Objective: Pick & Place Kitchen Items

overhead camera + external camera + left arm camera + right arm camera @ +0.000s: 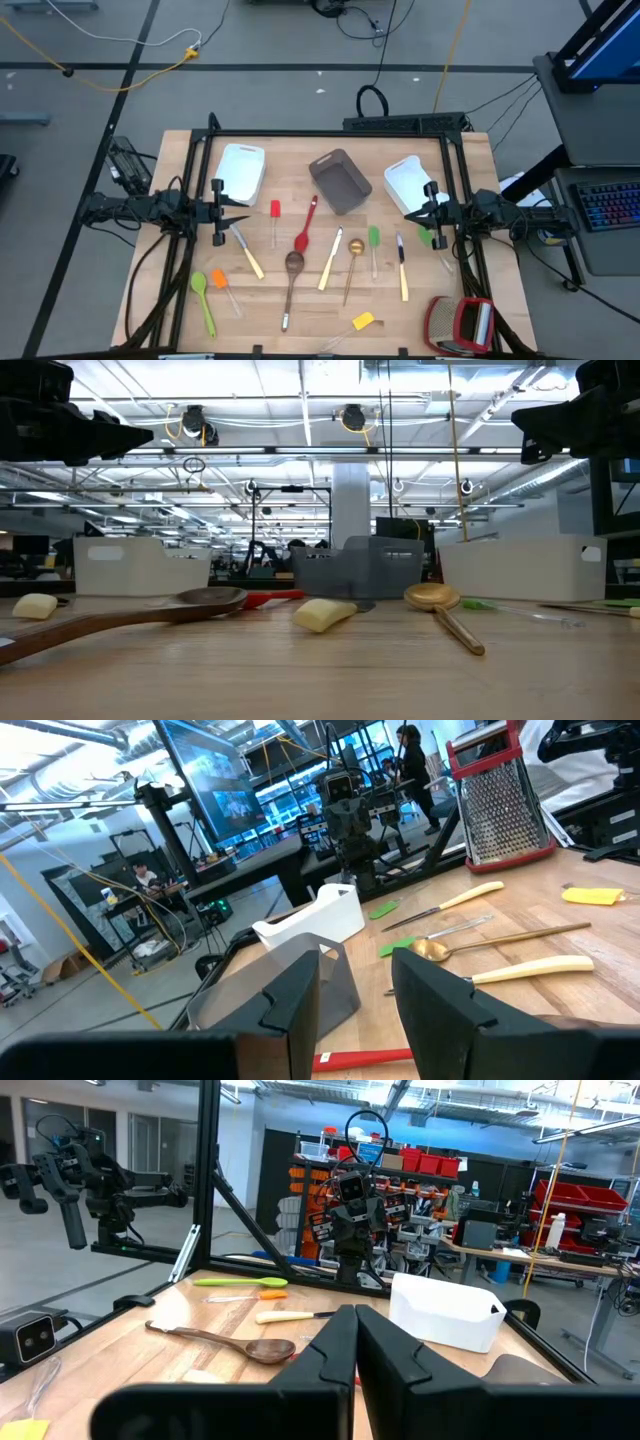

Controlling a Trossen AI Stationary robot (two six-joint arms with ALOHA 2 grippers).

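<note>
Utensils spread on table; both arms raised, nothing held.

Left gripper: fingers parted, empty; nearest item the pale-handled knife just below it, long axis diagonal, probably its next pick. Right gripper: fingers closed, empty, near the green spatula. Wooden spoon, gold spoon, red spoon lie mid-table.

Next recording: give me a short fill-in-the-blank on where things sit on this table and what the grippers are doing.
1. The bin between the two white bins is ____.
2. The right gripper is ____, holding nothing.
3. The left gripper is ____ and empty.
4. The grater lies at the table's ____ front corner.

Missing words: grey; shut; open; right
</note>
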